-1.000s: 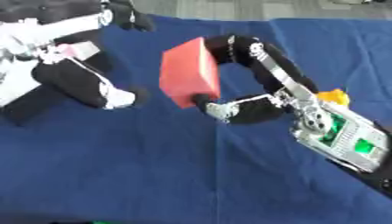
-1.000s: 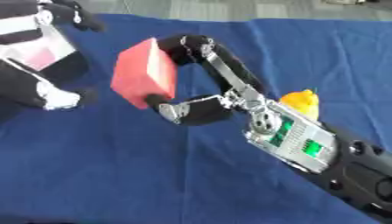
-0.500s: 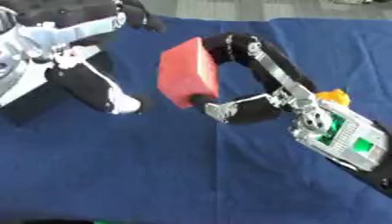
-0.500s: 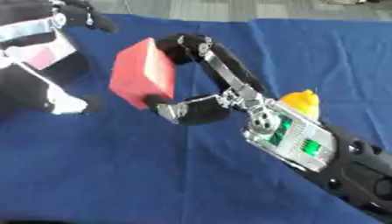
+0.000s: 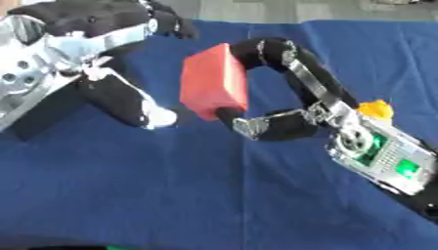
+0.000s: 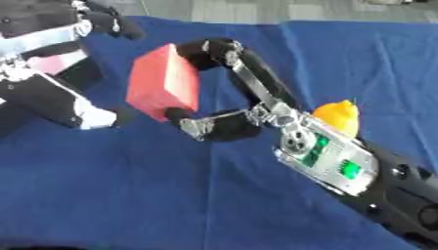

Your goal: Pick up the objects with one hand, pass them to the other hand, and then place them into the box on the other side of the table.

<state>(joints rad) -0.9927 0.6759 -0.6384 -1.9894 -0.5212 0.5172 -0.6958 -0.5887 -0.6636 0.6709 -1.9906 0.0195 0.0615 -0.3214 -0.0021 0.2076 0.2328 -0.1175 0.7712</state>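
item: red block (image 5: 214, 80), held above the blue table (image 5: 214, 195) at mid-frame, clear of the cloth.

holder: right robot hand (image 5: 278, 85), fingers curled over the block's top edge at 12 o'clock, thumb hooked under its lower corner at 6 o'clock; the block is pinched between them, its broad face turned toward 9 o'clock.

change: over the last second the left robot hand (image 5: 111, 63) has moved in from 9 o'clock; the gap to the block is narrower than before, while the block itself has barely shifted. reads as the handover approach, transfer not yet made.

receiver: left robot hand spread, upper fingers above and a white-tipped thumb (image 5: 154, 116) below, just beside the block at its 9 o'clock, apart from it.

other: yellow object (image 6: 338, 114) on the table at 3 o'clock, behind the right forearm. destination box not identifiable.
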